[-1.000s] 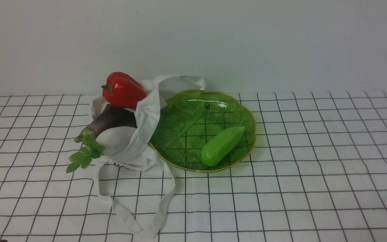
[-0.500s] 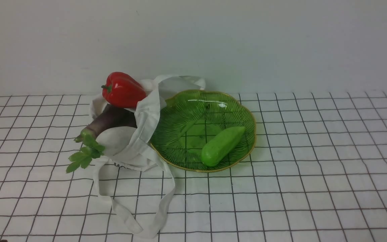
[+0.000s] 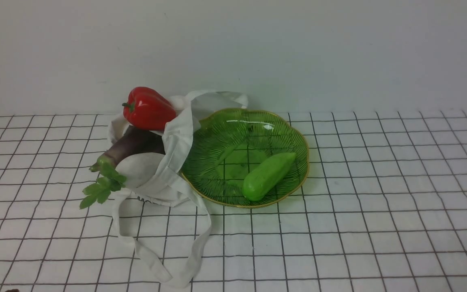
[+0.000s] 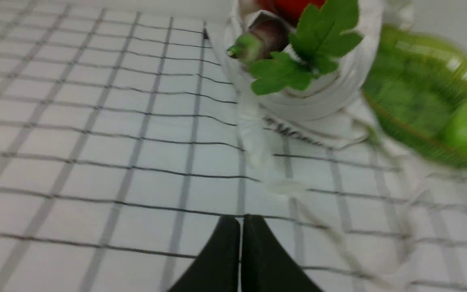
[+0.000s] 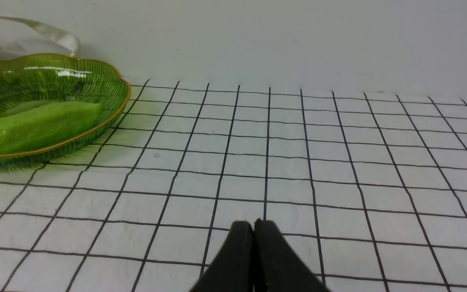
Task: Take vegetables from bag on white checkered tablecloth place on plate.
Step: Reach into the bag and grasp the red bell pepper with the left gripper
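Note:
The white bag [image 3: 164, 170] lies open on the white checkered tablecloth [image 3: 379, 202], touching the green plate [image 3: 294, 134]. A red bell pepper [image 3: 148, 108] sits on top of the bag. A dark purple eggplant [image 3: 130, 146] with green leaves [image 3: 101, 184] sticks out of its mouth. A green cucumber [image 3: 268, 175] lies on the plate. My left gripper [image 4: 240, 221] is shut and empty, low over the cloth, short of the bag [image 4: 318, 97] and its leaves [image 4: 298, 61]. My right gripper [image 5: 253, 225] is shut and empty, to the right of the plate [image 5: 95, 77].
The bag's long strap handles [image 3: 164, 267] trail on the cloth toward the front edge. A plain white wall [image 3: 298, 48] stands just behind the bag and plate. A dark bit of the left arm [image 3: 12, 290] shows at the bottom left of the front view.
In the front view the dark bit of the left arm at the bottom left edge has shifted slightly right. The bag, vegetables and plate have not moved.

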Controlling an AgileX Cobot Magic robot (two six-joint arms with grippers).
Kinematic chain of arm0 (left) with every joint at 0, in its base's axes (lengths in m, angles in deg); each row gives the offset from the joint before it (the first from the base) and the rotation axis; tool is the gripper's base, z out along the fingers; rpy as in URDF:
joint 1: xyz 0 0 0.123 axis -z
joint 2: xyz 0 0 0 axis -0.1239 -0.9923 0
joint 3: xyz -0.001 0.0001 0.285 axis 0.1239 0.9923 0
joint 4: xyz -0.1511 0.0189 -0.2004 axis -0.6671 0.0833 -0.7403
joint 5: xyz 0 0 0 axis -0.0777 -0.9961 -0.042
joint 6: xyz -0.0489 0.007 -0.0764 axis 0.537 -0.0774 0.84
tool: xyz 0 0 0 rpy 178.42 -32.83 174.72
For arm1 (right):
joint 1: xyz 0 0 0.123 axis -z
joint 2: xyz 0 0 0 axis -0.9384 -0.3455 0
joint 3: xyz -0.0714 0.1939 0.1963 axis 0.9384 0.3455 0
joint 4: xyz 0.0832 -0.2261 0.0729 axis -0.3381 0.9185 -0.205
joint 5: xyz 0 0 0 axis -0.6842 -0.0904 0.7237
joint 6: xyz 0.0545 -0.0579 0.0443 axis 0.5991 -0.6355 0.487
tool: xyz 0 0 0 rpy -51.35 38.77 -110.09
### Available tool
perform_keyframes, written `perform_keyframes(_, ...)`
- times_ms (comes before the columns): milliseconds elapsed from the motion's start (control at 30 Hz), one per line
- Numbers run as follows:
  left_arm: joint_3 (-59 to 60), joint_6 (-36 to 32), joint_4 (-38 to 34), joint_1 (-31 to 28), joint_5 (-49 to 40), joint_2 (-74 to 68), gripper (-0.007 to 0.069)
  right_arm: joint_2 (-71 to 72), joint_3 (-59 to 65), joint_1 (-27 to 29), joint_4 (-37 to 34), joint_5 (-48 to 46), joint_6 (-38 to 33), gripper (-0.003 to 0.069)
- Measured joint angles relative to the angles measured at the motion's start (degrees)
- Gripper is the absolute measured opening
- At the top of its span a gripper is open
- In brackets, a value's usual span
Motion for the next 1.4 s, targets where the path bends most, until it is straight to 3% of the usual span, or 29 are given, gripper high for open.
perform_keyframes(133, 0.00, 11.24, -21.41, 0.00, 2.35, 0.00, -0.0008, 0.00, 0.00, 0.00, 0.00, 0.00, 0.00, -0.0015)
perform_keyframes(233, 0.00, 15.64, -33.51, 0.00, 3.39, 0.00, -0.0008, 0.00, 0.00, 0.00, 0.00, 0.00, 0.00, -0.0015)
perform_keyframes(433, 0.00, 16.40, -42.77, 0.00, 8.14, 0.00, -0.0008, 0.00, 0.00, 0.00, 0.00, 0.00, 0.00, -0.0015)
perform_keyframes(467, -0.35, 13.59, -43.62, 0.02, 9.50, 0.00, -0.0008, 0.00, 0.00, 0.00, 0.00, 0.00, 0.00, -0.0015)
perform_keyframes(667, -13.52, -4.87, -41.85, 0.02, 3.15, -5.80, -0.0008, 0.00, 0.00, 0.00, 0.00, 0.00, -0.05, -0.0015)
perform_keyframes(767, -24.67, -12.80, -33.63, 0.12, -10.30, -20.91, -0.0008, 0.00, 0.00, 0.00, 0.00, 0.00, -0.05, -0.0015)
perform_keyframes(967, -41.92, -16.38, -16.67, 0.23, -27.71, -47.96, -0.0006, 0.00, 0.00, 0.00, 0.00, 0.00, -0.05, -0.0015)
perform_keyframes(1100, -52.50, -18.26, -8.48, 0.23, -30.39, -62.55, 0.0021, 0.00, 0.00, 0.00, 0.00, 0.00, -0.05, -0.0015)
perform_keyframes(1267, -67.48, -18.92, -5.25, 0.23, -32.78, -79.36, 0.0160, 0.00, 0.00, 0.00, 0.00, 0.00, -0.05, -0.0015)
perform_keyframes(1400, -77.89, -20.36, -5.08, 0.23, -33.91, -89.59, 0.0353, 0.00, 0.00, 0.00, 0.00, 0.00, -0.05, -0.0015)
